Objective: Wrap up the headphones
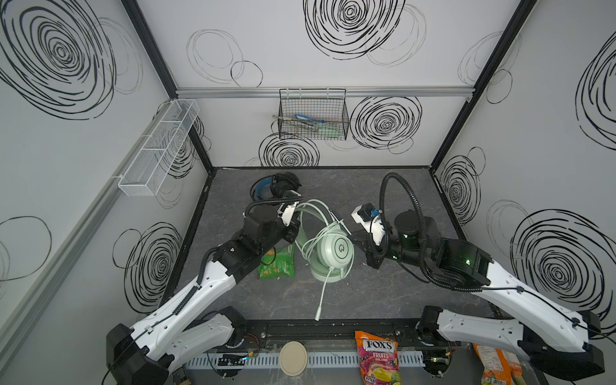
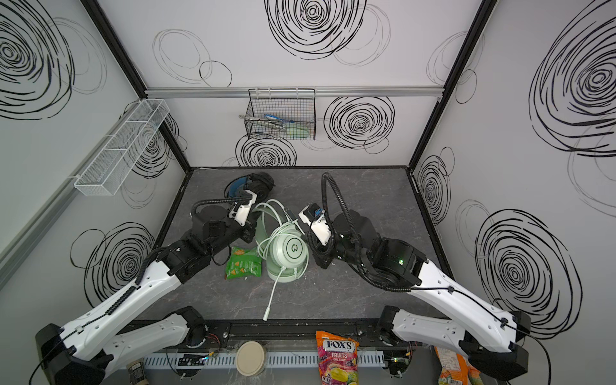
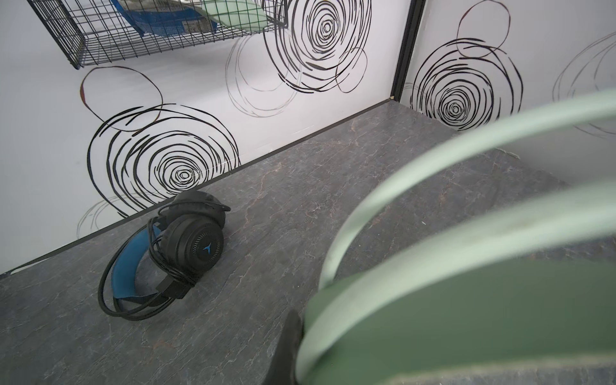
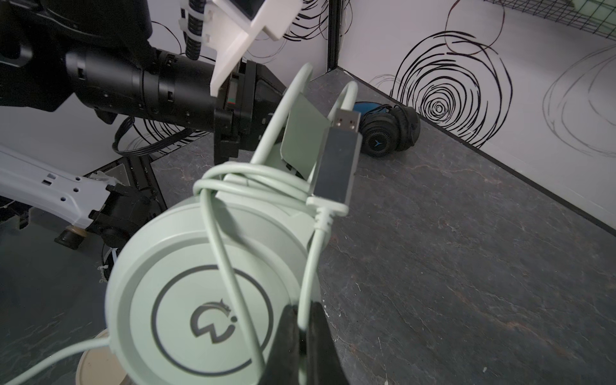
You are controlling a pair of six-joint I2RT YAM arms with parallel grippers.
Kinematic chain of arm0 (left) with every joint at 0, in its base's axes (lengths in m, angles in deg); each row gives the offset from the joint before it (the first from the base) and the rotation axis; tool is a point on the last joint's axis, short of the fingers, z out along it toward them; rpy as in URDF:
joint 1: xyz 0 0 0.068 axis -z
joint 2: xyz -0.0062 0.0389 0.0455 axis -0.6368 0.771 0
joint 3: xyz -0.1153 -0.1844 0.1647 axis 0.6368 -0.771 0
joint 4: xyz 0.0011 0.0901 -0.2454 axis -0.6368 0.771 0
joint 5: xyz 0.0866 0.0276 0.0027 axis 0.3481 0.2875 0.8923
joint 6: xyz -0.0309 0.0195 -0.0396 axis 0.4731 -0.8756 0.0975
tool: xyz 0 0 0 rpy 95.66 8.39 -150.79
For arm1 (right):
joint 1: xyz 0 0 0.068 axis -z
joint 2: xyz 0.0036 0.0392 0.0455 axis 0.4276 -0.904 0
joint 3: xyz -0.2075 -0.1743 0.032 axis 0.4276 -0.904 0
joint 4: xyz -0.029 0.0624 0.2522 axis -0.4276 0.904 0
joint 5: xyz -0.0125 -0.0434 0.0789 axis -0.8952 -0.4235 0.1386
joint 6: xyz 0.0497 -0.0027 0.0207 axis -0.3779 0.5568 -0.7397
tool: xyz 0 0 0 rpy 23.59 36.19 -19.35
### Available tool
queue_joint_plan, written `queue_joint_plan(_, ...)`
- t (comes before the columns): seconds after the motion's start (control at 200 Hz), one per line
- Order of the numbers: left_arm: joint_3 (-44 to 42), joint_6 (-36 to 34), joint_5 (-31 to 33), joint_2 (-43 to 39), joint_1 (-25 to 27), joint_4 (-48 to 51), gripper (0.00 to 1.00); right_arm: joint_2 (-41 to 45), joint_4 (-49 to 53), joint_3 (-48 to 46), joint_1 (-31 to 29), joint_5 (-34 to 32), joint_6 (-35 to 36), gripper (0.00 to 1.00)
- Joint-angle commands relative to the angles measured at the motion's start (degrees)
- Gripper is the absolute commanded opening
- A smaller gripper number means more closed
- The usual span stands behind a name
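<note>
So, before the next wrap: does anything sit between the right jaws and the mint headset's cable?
Nothing visible does: the right gripper has its jaws shut on the pale cable, beside the earcup of the mint green headset.

The grey marbled tabletop (image 1: 383,293) carries black headphones (image 1: 285,186) at the back and a green snack packet (image 1: 278,266).

I read "FOX'S FRUITS" on the candy bag (image 1: 376,355) (image 2: 336,358) at the front edge in both top views, a ringed, crowned monogram on the earcup of the mint green headset (image 4: 186,300), and a blue three-pointed emblem on the earcup of the black headset (image 3: 186,240).
</note>
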Motion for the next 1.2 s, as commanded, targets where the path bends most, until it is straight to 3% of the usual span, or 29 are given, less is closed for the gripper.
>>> queue_joint_plan(0.0, -1.52, -4.29, 1.64, -0.18, 1.2, -0.65, 0.0, 3.14, -6.18, 1.11, -1.03, 0.6, 1.06, 0.0)
queue_joint_plan(0.26, -2.47, -6.47, 1.65, 0.19, 3.74, -1.14, 0.0, 5.92, -9.57, -1.71, -1.41, 3.76, 2.38, 0.0)
queue_joint_plan(0.455, -1.25, -7.91, -3.89, 1.29, 4.76, 0.9, 0.0, 7.85, -10.76, -3.98, -1.41, 7.86, 6.45, 0.0)
queue_joint_plan(0.63, -1.06, -7.6, -6.47, 2.23, 4.53, 2.43, 0.0, 9.82, -14.64, -7.59, -0.7, 2.27, 5.73, 0.0)
queue_joint_plan(0.886, -2.79, -5.46, -7.55, 3.65, 4.53, 2.13, 0.0, 7.8, -26.89, -13.98, 11.71, -3.36, -4.0, 0.05)
queue_joint_plan(1.041, -2.79, -5.19, -4.68, 6.27, 4.43, 2.04, 0.0, 2.63, -34.28, -15.06, 18.76, 5.28, -3.06, 0.1)
queue_joint_plan(1.196, -0.08, -4.16, -0.3, 14.54, 4.34, 2.19, 0.0, -2.64, -40.29, -17.25, 22.53, 12.18, 0.54, 0.1)
